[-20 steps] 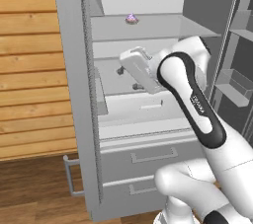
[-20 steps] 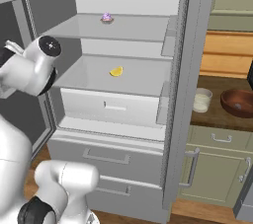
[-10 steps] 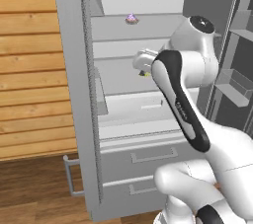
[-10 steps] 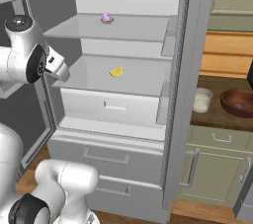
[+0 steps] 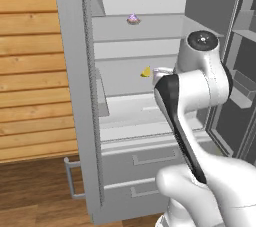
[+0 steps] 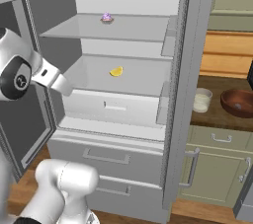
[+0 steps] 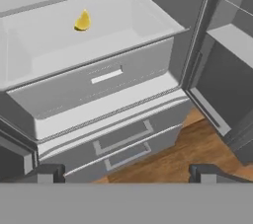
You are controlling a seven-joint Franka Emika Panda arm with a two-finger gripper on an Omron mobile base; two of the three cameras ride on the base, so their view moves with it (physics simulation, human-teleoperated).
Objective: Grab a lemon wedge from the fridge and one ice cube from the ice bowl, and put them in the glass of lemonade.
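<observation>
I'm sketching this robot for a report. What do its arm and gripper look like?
The arm is glossy white, built of rounded segments, with a black band at one joint and a round dark-grey cap on top. The gripper ends in two small dark square fingertips.

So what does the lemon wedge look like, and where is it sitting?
The lemon wedge is a tiny bright yellow piece, curved on one side like a little slice. It lies alone on the pale shelf inside the open fridge, one shelf below the cupcake. Nothing touches it except the shelf, and the open gripper is not near it.
</observation>
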